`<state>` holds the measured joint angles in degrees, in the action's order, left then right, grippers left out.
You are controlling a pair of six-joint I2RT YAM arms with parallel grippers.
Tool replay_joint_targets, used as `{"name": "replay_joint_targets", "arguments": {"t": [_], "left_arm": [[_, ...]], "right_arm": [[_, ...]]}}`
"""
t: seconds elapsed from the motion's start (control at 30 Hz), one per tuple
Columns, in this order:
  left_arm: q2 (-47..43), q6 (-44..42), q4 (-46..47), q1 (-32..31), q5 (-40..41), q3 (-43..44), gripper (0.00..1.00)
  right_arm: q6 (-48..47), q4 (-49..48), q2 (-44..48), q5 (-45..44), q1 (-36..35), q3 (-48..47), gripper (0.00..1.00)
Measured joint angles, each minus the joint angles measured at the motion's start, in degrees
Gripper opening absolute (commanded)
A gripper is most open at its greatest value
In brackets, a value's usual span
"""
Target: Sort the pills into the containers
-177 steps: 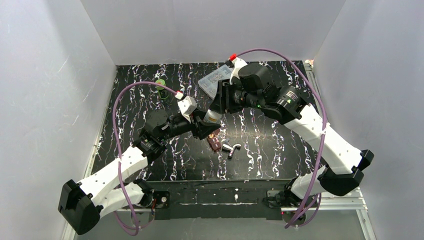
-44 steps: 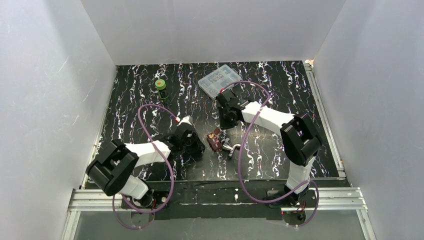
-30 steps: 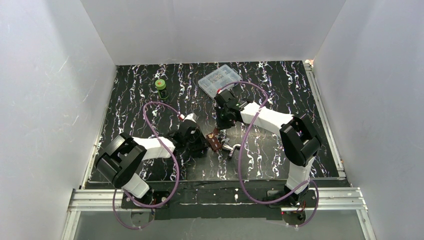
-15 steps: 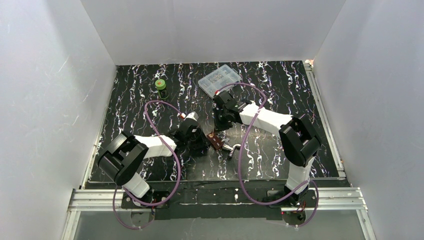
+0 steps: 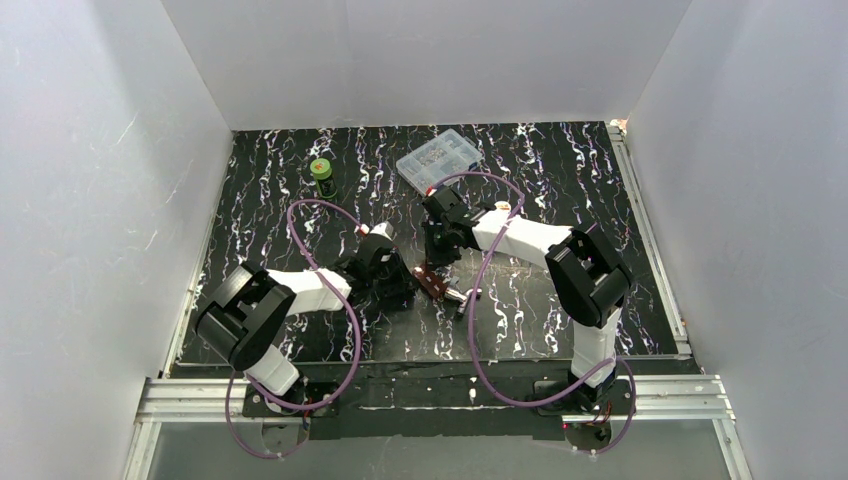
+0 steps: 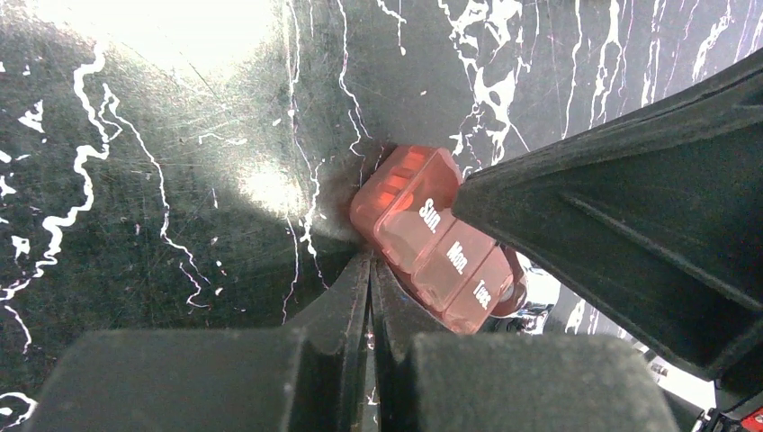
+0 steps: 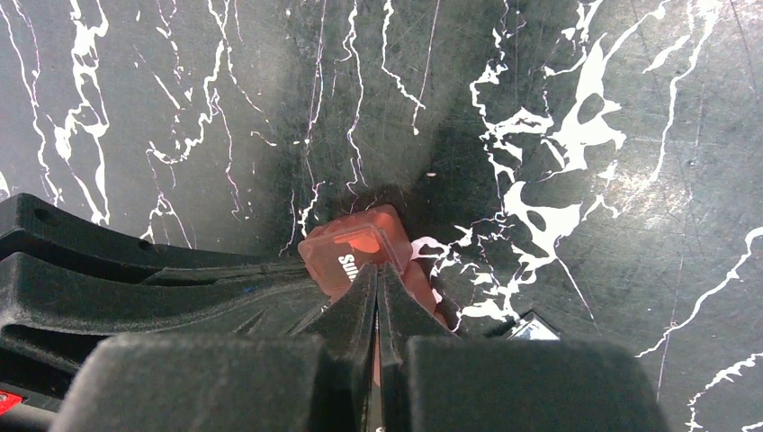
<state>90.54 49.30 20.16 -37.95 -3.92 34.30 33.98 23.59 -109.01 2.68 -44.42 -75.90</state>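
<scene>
The left gripper [image 6: 371, 270] has its two fingers pressed together with nothing between them. Their joined tip touches one long side of the weekly pill case [image 6: 438, 241], close to its "Sun." end. The right gripper [image 7: 377, 279] is closed the same way, finger flat against finger, and pinches nothing. Its tip rests on top of the case just behind the "Sun." lid. In the left wrist view one of its black fingers [image 6: 621, 225] lies along the case's opposite long side, so the case sits between the two closed tips.

The case is translucent red-brown, with white lettering "Sun.", "Mon." and "Tue" on a row of lids; the rest of the row is hidden. It lies flat and at a slant on the worktop [image 5: 560, 190], about midway between the left and right edges and somewhat nearer the near edge than the far one.

From above, the left gripper [image 5: 405, 285] comes at the case from the left and the right gripper [image 5: 433, 258] from the far side. A small shiny silver metal piece [image 5: 462, 296] lies just beside the case on its right; whether the two touch cannot be told.

Well apart from these, a clear compartment box [image 5: 438, 160] sits close to the middle of the far edge. A small jar with a green lid [image 5: 322, 175] stands upright toward the far left corner. The worktop is black with white veining.
</scene>
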Motion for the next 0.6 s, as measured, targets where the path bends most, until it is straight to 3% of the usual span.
{"name": "replay_joint_targets", "arguments": {"t": [0.6], "left_arm": [[-0.11, -1.95, -2.40, 1.46, -0.44, 1.09, 0.00]], "right_arm": [[0.59, -1.55, -0.22, -0.59, -1.90, 0.35, 0.03]]}}
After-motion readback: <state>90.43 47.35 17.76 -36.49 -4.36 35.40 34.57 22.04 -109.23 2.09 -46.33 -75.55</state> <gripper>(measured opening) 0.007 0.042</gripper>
